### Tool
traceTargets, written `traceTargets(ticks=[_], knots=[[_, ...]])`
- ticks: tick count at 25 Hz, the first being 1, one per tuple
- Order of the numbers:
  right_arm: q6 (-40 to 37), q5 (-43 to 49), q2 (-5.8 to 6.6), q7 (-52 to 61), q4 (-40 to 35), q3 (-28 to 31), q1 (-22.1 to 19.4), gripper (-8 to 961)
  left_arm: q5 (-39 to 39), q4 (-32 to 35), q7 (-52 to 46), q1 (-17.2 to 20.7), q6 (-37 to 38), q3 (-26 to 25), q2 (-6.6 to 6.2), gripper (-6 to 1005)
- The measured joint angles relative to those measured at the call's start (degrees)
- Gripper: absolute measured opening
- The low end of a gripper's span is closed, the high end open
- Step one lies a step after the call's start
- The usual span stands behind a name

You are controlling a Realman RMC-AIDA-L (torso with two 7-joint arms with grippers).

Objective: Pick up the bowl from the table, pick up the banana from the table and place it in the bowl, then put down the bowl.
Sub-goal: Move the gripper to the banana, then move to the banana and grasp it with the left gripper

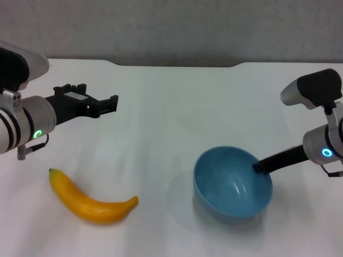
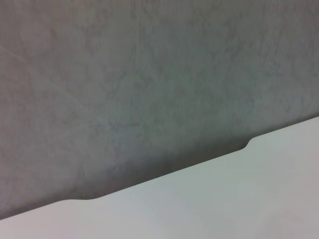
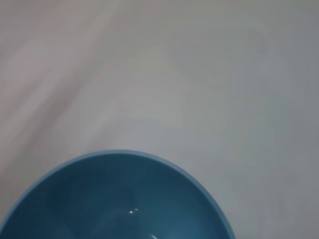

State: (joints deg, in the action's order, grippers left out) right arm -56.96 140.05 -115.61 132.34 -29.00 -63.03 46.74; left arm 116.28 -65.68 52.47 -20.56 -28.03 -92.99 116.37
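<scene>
Gripping the bowl (image 1: 232, 182) by its right-hand rim, the right gripper (image 1: 259, 166) has one dark finger inside the wall and seems clamped on the rim, though the outer finger is hidden behind the bowl. The bowl looks tilted toward the left and seems slightly off the table (image 1: 171, 107), judging by the shadow beneath, but I can't be sure. The right wrist view shows only the bowl's rim and blue inside (image 3: 119, 199) over white tabletop, no fingers. The banana (image 1: 92, 199) lies flat on the table near the front left, well apart from the bowl, stem tip pointing left. The left gripper (image 1: 112, 103) hovers above the table behind the banana, fingers apart, pointing toward the middle; its wrist view shows just the table's far edge with the notch (image 2: 164, 172) and the grey wall (image 2: 149, 74). Risks: a one-sided rim pinch on a glossy bowl could slip or let it swing, more so once the banana's weight drops in. The banana is longer than the bowl is wide, so it may tip out. A smooth curved banana may roll under a left grasp that lands off-centre.
</scene>
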Motion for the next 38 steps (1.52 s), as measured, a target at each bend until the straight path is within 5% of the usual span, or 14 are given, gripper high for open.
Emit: traceTargets(ticks=[12, 29, 38], knots=[[-0.39, -3.23, -0.04, -1.3, -5.08, 0.01, -3.83, 27, 1.19, -1.08, -3.85, -0.94, -5.24, -1.25, -0.48, 899], [-0.35, -3.39, 0.03, -0.92, -5.99, -0.52, -4.88, 27, 40.49, -4.46, -52.16, -11.3, -31.35, -6.7, -0.7, 894], [0.16, -3.39, 0.09, -0.5, -5.91, -0.19, -5.89, 27, 48.08, -4.01, -67.11, -14.2, -42.93, -5.83, -1.31, 893]])
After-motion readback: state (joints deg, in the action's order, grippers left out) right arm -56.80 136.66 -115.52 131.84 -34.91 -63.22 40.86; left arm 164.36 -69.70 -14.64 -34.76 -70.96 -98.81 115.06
